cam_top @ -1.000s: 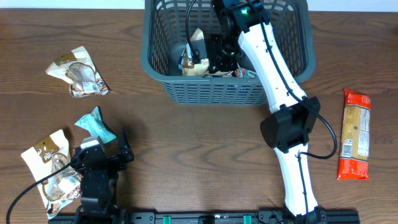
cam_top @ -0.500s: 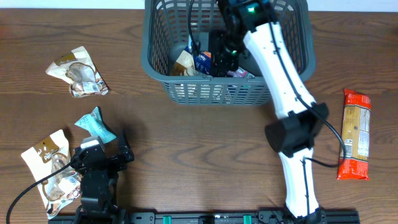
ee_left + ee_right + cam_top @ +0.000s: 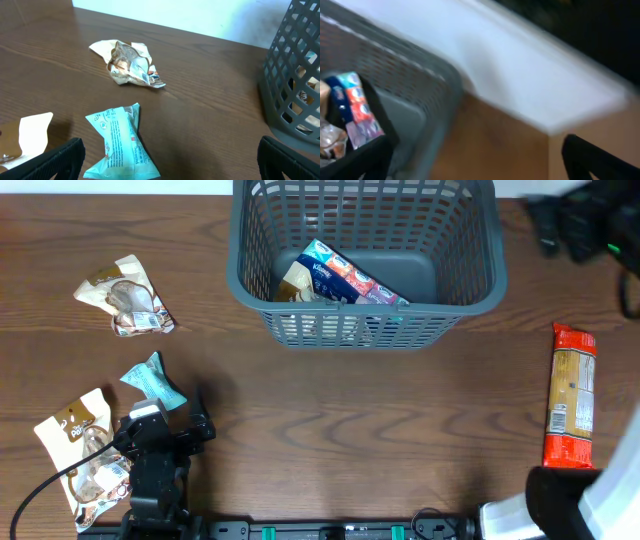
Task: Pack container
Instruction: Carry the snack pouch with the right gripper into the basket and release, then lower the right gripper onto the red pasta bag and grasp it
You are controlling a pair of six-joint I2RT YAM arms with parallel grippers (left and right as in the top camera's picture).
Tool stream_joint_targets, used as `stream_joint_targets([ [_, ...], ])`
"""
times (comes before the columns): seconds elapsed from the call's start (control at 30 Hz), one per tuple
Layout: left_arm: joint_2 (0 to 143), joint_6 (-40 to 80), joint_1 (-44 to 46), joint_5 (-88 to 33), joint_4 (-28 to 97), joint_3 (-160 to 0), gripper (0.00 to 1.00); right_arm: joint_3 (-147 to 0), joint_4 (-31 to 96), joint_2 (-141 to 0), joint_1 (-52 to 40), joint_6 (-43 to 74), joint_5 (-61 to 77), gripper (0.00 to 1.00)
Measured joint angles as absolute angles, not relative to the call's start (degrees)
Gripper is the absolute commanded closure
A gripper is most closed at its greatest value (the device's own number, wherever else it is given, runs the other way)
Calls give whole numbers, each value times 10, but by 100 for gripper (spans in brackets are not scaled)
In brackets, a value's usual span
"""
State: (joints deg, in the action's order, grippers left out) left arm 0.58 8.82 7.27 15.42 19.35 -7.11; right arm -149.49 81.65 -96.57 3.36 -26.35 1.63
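The container point(image 3: 470, 290), a dark grey-blue slotted basket, stands at the back centre. Inside it lie a tan snack pack point(image 3: 297, 283) and a colourful tissue pack point(image 3: 350, 278). My right gripper point(image 3: 560, 225) is a dark blur beyond the basket's right rim, above the table. In the right wrist view it point(image 3: 480, 165) is open with nothing between its fingers, and the basket point(image 3: 440, 85) lies to its left. My left gripper point(image 3: 175, 418) rests open at the front left. A teal packet point(image 3: 122, 145) lies just ahead of it, towards its left finger point(image 3: 55, 160).
A crumpled tan snack pack point(image 3: 125, 295) lies at the far left and another tan pack point(image 3: 75, 440) beside the left arm. A long red-orange package point(image 3: 572, 395) lies near the right edge. Bare wood spans the middle of the table point(image 3: 340, 420).
My right gripper opened inside the basket, let the tissue pack drop there, then swung up and out to the right. The left arm has not moved.
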Motion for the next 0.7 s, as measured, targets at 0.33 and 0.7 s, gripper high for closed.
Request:
stream_joint_targets([
  [0.33, 6, 88, 73, 154, 194, -71, 1, -1454, 923, -1019, 201, -161, 31, 8],
  [0.7, 6, 88, 73, 154, 194, -71, 1, -1213, 935, -1012, 256, -135, 96, 5],
])
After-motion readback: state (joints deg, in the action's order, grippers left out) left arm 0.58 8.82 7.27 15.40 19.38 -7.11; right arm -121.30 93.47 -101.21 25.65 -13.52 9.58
